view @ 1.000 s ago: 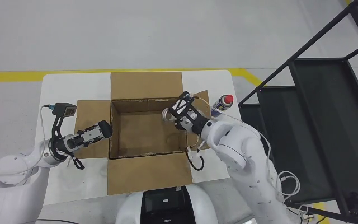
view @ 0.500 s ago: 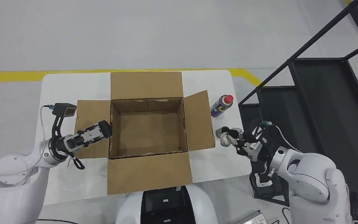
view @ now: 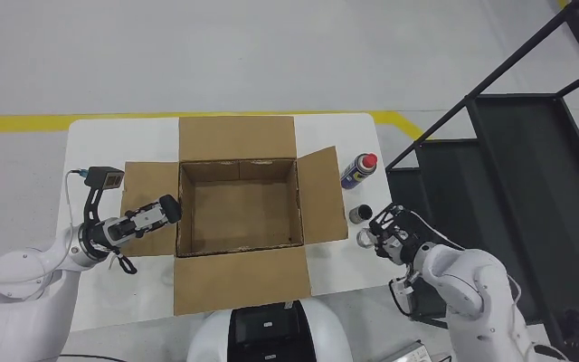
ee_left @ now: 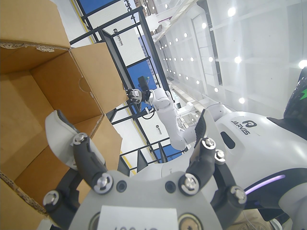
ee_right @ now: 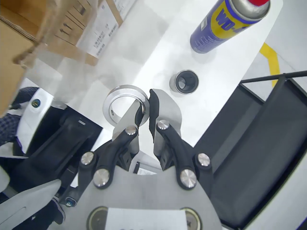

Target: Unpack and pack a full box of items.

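The step in hand looks like the tail end of unpacking. The box [view: 237,140] sits open in the middle of the table [view: 109,145], and its floor is bare as far as the top view shows. The right tool [ee_right: 145,106] is clamped on the rim of a metal ring [ee_right: 124,88], holding it low by the table's right edge (whether the ring touches the surface I cannot tell). The next move, I judge, is to set the ring flat, part the fingers and lift away cleanly.

A small dark sleeve [ee_right: 184,81] stands just beside the ring, and a spray can [ee_right: 230,17], apparently upright, stands beyond it. Either could be knocked, and the table edge is close. The left tool [ee_left: 130,125] hangs over the box's left flap, fingers apart and empty.
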Tool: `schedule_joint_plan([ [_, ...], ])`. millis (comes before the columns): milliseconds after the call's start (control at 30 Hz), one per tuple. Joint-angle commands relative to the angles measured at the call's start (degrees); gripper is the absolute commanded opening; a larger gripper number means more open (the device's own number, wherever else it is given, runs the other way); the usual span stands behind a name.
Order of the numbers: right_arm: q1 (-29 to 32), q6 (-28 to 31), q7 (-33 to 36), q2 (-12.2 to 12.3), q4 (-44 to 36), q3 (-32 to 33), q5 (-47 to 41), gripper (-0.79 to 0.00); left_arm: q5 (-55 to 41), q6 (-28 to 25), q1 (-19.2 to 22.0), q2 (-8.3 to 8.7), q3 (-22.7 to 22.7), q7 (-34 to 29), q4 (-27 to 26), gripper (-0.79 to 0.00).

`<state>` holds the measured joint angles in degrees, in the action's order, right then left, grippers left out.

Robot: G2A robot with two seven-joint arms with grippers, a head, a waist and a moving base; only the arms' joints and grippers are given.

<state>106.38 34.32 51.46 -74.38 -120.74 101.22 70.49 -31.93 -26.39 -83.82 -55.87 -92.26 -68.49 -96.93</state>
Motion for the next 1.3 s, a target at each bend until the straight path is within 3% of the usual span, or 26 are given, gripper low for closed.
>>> schedule_joint_plan([
  [0, -0.39, -1.39, 0.48, 0.13, 1.43, -2.15, 6.13, -0.785, 0.0, 0.0, 0.0, 0.0, 0.0, 0.0, 0.0, 0.0],
  [400, -2.27, -12.05, -3.99, 0.02, 11.08, -12.34, 20.44, -0.785, 0.0, 0.0, 0.0, 0.0, 0.0, 0.0, 0.0, 0.0],
  [567, -4.64, -17.19, -8.24, -0.3, 16.92, -13.97, 19.24, -0.785, 0.0, 0.0, 0.0, 0.0, 0.0, 0.0, 0.0, 0.0],
  [833, -7.52, -18.19, -7.87, -0.23, 21.85, -14.2, 16.71, -0.785, 0.0, 0.0, 0.0, 0.0, 0.0, 0.0, 0.0, 0.0],
  [967, -8.35, -18.49, -7.05, -0.09, 22.71, -14.13, 16.6, -0.453, 0.0, 0.0, 0.0, 0.0, 0.0, 0.0, 0.0, 0.0],
  [1067, -9.11, -19.24, -6.82, -0.09, 23.84, -14.63, 16.48, -0.339, 0.0, 0.0, 0.0, 0.0, 0.0, 0.0, 0.0, 0.0],
  [1200, -10.0, -20.22, -7.3, -0.13, 25.23, -15.25, 15.74, -0.397, 0.0, 0.0, 0.0, 0.0, 0.0, 0.0, 0.0, 0.0],
  [1267, -9.72, -20.63, -8.12, -0.07, 24.33, -14.53, 14.37, -0.357, 0.0, 0.0, 0.0, 0.0, 0.0, 0.0, 0.0, 0.0],
])
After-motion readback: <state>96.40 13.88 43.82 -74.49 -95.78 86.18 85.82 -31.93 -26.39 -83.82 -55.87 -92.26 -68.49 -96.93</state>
